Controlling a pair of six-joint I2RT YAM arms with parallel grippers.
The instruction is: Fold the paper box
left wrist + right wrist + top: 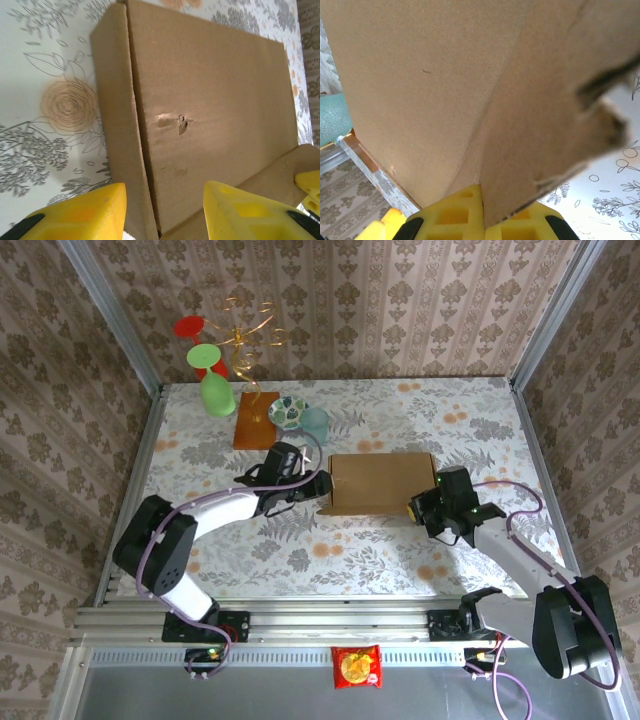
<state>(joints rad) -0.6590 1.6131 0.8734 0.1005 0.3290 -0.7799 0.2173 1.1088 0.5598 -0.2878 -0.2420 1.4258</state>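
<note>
The paper box (380, 483) lies flat on the floral table (300, 550), caught between the two grippers. The left gripper (318, 487) sits at the box's left edge. Its yellow jaws stand partly open, and the box's folded side edge runs down into the gap between them without being squeezed. The broad top panel, marked by a small dent, stretches away ahead of these jaws and off to their right. The right gripper (425, 508) is at the box's near right corner. Its jaws are pressed together on a cardboard flap, which rises straight out of the seam between them. The box's main panel stands just left of that flap.
</note>
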